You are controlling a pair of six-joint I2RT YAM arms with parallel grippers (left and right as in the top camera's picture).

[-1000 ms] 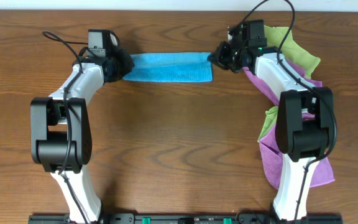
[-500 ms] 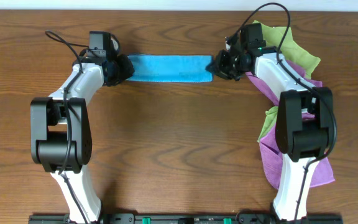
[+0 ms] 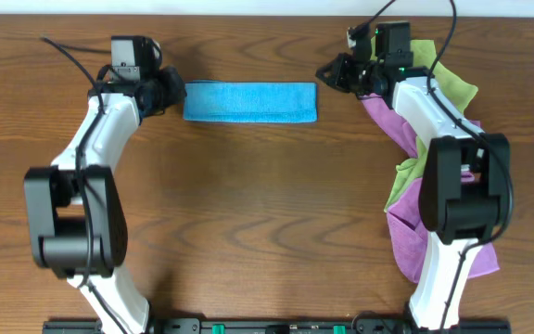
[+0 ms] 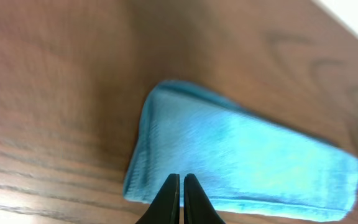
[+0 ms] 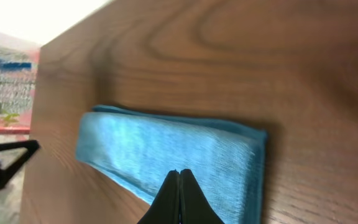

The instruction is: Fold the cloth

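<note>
The sky-blue cloth (image 3: pixel 250 101) lies flat at the back middle of the table as a long narrow folded strip. It also fills the left wrist view (image 4: pixel 247 158) and the right wrist view (image 5: pixel 166 146). My left gripper (image 3: pixel 178 94) hangs just off the strip's left end, its jaws shut with nothing between them (image 4: pixel 181 178). Just off the right end, my right gripper (image 3: pixel 324 73) is also shut and empty (image 5: pixel 179 172). Neither gripper touches the cloth.
A heap of lime-green cloths (image 3: pixel 454 91) and purple cloths (image 3: pixel 400 234) lies on the right, under and beside the right arm. The table's far edge (image 3: pixel 248 13) runs close behind the blue strip.
Both grippers have let go of the cloth's ends and drawn back, the left one to the left and the right one up. The strip stays flat.
</note>
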